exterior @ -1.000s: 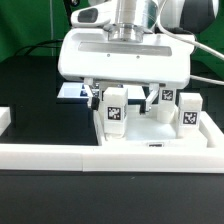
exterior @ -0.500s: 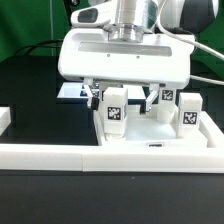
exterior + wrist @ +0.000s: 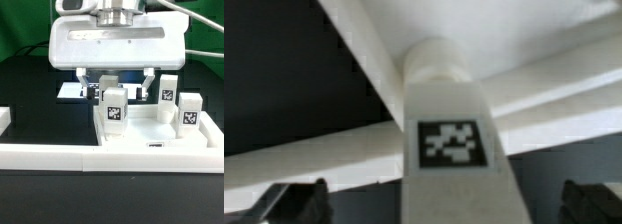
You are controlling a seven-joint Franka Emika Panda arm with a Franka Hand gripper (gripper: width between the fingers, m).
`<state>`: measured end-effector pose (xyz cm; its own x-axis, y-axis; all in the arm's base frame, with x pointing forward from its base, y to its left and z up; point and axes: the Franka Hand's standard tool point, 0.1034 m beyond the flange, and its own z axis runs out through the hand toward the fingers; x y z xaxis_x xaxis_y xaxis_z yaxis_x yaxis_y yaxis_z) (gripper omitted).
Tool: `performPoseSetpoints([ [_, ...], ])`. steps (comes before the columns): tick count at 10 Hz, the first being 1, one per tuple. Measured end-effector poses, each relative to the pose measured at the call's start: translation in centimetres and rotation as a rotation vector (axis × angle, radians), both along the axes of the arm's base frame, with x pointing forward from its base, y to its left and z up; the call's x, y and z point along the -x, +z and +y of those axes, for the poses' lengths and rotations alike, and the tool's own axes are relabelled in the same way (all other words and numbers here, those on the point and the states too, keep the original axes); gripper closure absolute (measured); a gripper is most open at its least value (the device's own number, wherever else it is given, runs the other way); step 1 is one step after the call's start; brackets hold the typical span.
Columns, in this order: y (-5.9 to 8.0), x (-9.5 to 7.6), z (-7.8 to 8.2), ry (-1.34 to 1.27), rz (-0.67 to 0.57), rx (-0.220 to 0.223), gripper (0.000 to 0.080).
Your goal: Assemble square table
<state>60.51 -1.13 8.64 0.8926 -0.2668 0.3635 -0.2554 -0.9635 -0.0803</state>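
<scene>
The white square tabletop (image 3: 150,133) lies against the border wall with several short white tagged legs standing upright on it. One leg (image 3: 113,112) is at the front on the exterior view's left, one (image 3: 188,110) at the right, one (image 3: 168,92) behind. My gripper (image 3: 116,80) hangs open around the top of one leg and holds nothing. In the wrist view a tagged leg (image 3: 446,130) stands upright between my spread fingers (image 3: 295,202), touching neither; my gripper (image 3: 445,205) is open around it.
The long low white border wall (image 3: 60,155) runs along the front and up the right side. The marker board (image 3: 70,92) lies behind the gripper on the exterior view's left. The table surface is black.
My gripper has risen slightly, still among the legs. The legs and tabletop have stayed put.
</scene>
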Motion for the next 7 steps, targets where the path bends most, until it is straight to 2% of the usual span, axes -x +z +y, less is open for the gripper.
performPoseSetpoints([
  [2, -0.3, -0.1, 1.5, -0.019, 0.163, -0.104, 0.0150],
  [4, -1.1, 0.0, 1.4, 0.001, 0.354, -0.147, 0.0150],
  [6, -1.5, -0.6, 0.4, 0.009, 0.397, -0.139, 0.0150],
  [7, -1.5, -0.4, 0.2, 0.000, 0.416, -0.139, 0.0150],
])
